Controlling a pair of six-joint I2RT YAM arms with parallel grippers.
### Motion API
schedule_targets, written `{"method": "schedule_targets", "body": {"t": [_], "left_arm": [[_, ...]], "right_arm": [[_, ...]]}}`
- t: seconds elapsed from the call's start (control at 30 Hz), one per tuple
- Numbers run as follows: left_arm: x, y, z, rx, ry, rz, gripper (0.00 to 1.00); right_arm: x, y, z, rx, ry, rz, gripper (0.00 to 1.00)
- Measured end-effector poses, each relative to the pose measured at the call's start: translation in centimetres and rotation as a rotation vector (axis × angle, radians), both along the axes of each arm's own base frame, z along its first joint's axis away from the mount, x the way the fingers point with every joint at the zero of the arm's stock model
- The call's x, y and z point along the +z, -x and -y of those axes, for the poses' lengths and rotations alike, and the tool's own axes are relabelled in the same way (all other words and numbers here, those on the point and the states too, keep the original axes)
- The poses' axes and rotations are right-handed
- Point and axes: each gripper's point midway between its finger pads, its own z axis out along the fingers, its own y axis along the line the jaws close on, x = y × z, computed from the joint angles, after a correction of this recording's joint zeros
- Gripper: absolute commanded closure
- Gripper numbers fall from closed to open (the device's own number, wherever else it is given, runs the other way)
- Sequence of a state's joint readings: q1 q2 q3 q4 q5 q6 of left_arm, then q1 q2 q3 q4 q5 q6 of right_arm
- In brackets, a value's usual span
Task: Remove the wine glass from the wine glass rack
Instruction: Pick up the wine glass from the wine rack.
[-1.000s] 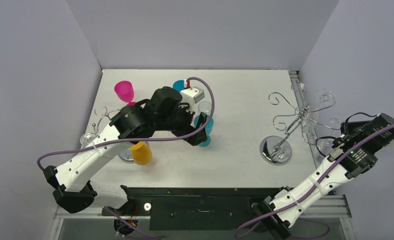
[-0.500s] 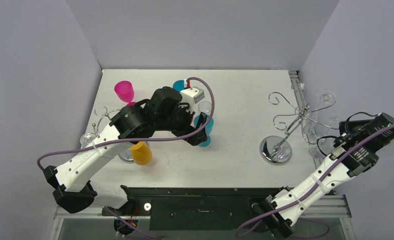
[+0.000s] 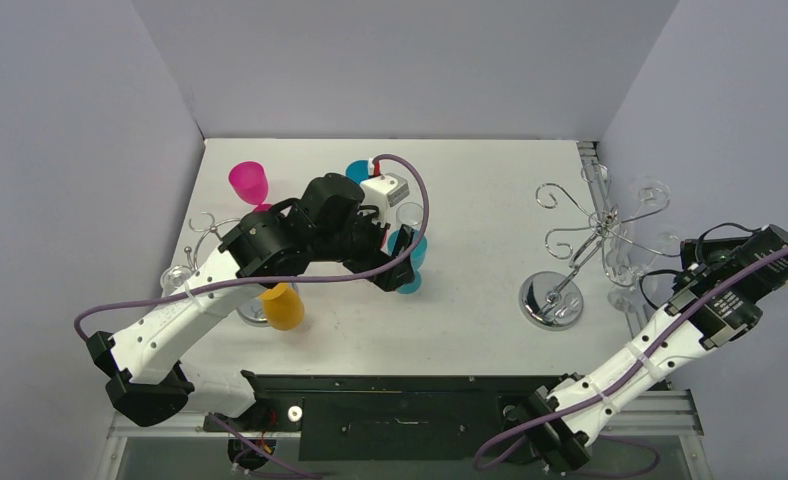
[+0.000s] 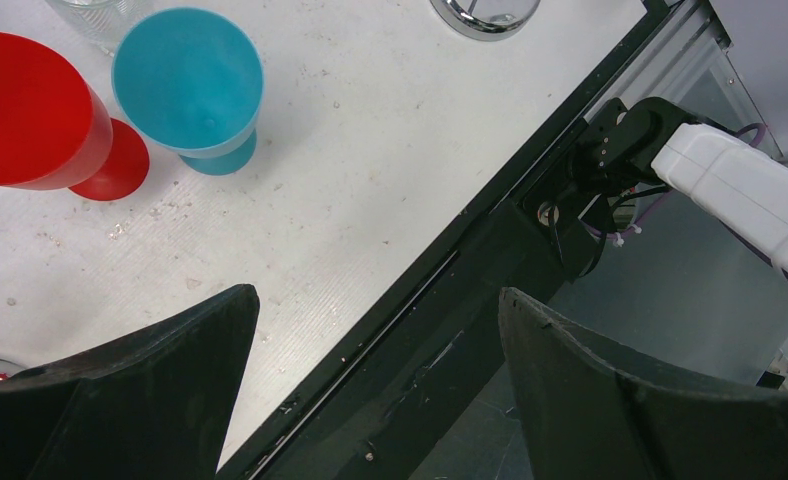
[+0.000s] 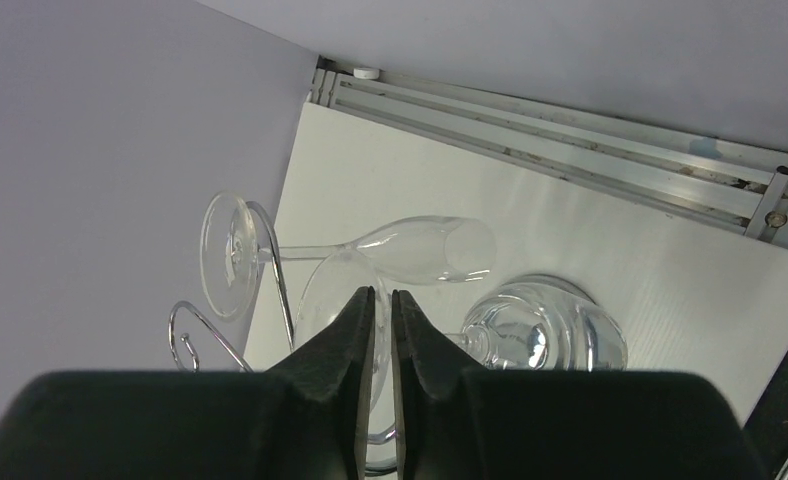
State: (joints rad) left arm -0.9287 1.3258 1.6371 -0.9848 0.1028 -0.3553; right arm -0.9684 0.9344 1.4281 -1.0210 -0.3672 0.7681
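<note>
Shifting in top view: right arm [image 3: 730, 290] edges slightly toward the back beside the wine glass rack [image 3: 595, 235], likely starting the pull-off. Left wrist: left gripper [image 4: 378, 292] wide apart, empty. Right wrist: right gripper [image 5: 382, 292] fingers nearly together, stem grip unclear; wine glass [image 5: 410, 250] hangs on rack.

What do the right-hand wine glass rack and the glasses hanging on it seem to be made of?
Wine glass rack: probably chromed metal wire, with mirror-like round base. Glasses: clear glass or clear plastic; the table shows through them.
</note>
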Motion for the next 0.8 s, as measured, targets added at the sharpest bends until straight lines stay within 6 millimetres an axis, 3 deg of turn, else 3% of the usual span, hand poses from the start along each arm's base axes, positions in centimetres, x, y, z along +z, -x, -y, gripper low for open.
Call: {"method": "schedule_targets", "body": {"t": [0.8], "left_arm": [[0.36,0.14,-0.18,0.000,0.010,0.007,0.12]], "right_arm": [[-0.14,-0.92,0.19,0.037,-0.021,0.010,0.81]]}}
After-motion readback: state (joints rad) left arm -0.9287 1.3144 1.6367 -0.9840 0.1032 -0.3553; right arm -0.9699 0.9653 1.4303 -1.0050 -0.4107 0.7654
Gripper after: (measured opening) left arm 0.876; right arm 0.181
